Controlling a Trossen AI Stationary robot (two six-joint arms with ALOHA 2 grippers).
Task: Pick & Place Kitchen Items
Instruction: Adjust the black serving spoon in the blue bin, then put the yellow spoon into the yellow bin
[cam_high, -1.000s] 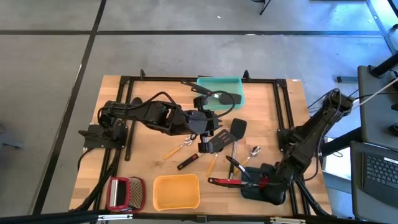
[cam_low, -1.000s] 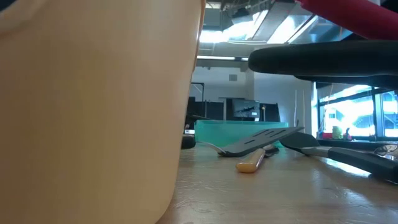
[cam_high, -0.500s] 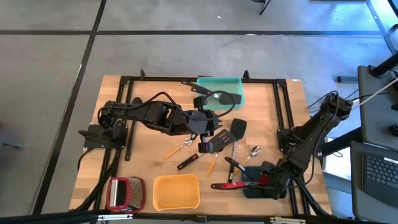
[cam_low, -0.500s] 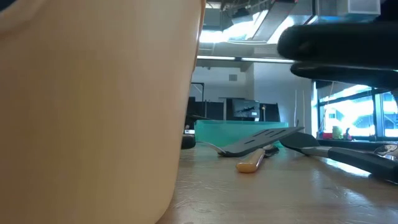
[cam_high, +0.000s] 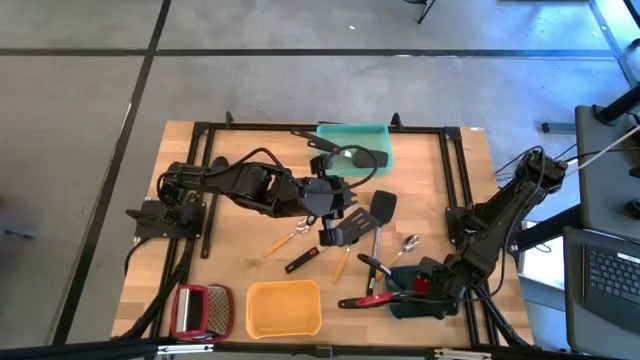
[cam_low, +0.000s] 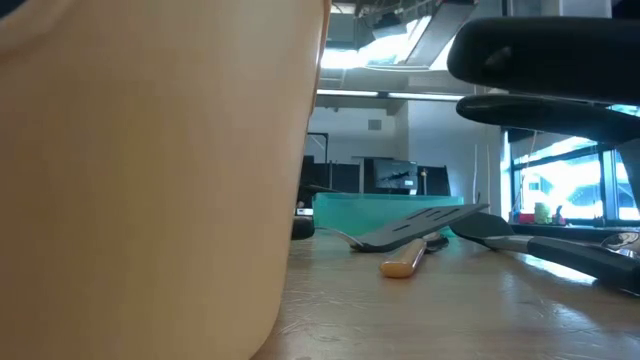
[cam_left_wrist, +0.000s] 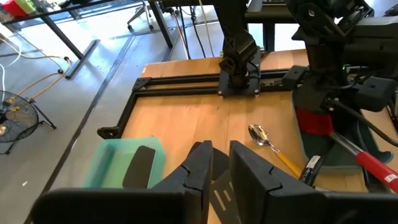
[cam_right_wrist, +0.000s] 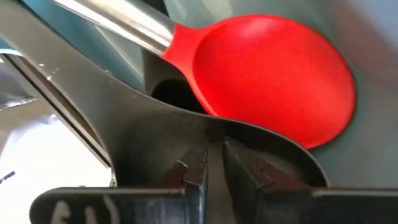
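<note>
My right gripper points steeply down over the grey-blue tray at the near right, shut on a black long-handled utensil. A red spoon lies with its bowl in that tray, and its red handle sticks out past the tray's left rim. My left gripper hovers high over the table's middle, fingers close together with nothing between them. Below it a black slotted turner rests on the table. Another black utensil lies in the teal tray. My right gripper pinches the rim of the black utensil's head between its two fingers, coming from above and pointing steeply down. The head sits in the grey-blue tray next to the red spoon's bowl. The black handle reaches out toward the table's middle.
A black spatula, a metal spoon and orange-handled tools lie loose at the table's middle. A yellow tray and a red-framed grater stand at the near edge. A black frame borders the work area.
My right gripper has tipped a little steeper over the grey-blue tray. The red spoon has slid toward the table's right edge, and the free end of its handle has swung toward the near edge. In the low view it has dropped out of the top right corner.
</note>
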